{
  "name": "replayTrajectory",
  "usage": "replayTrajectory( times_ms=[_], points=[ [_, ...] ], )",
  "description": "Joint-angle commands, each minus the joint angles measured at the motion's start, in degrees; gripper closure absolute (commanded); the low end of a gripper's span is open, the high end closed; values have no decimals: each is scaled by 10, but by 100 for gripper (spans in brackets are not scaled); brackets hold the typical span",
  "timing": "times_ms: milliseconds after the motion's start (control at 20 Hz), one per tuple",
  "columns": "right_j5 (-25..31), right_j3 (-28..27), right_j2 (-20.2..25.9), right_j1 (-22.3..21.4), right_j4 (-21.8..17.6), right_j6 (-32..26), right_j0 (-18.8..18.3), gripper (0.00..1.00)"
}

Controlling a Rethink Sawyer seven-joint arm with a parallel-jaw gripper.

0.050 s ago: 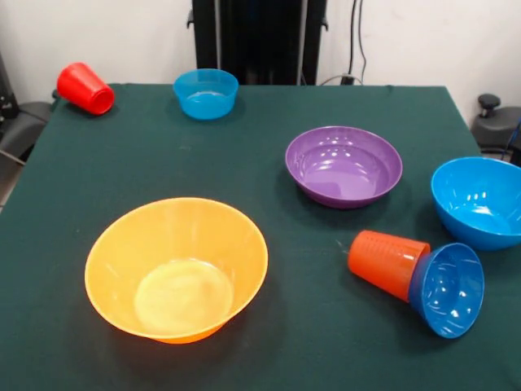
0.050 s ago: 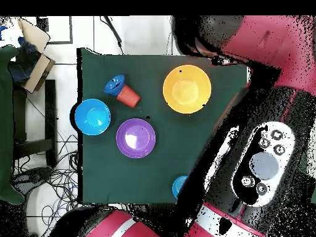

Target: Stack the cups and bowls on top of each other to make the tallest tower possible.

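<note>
crowding the table's (image 1: 244, 106) edges: red cup (image 1: 85, 87) on its side at a far corner, small blue bowl (image 1: 206, 93) beside, medium blue bowl (image 1: 480, 200) overhanging. yellow bowl (image 1: 177, 267), purple bowl (image 1: 343, 165) and tipped orange cup (image 1: 387, 262) in a blue bowl (image 1: 448, 289) sit inward. gripper unseen; its opening can't be told.

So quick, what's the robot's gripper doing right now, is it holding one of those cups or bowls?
Gripper: not seen in either view, so open, closed or holding something cannot be told.

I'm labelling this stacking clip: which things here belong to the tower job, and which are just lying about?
Job:
yellow-orange bowl
purple bowl
medium blue bowl
far small blue bowl
tipped small blue bowl
orange cup lying against it
red cup, on its side

Lying about:
cardboard box
floor cables
</note>
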Motion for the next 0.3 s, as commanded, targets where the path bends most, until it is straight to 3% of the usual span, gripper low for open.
replayTrajectory(
  times_ms=[50, 300],
  points=[
    [-1, -1, 69, 20, -34, -129, -3, 0],
    [-3, 7, 78, 12, -31, -138, -12, 0]
  ],
)
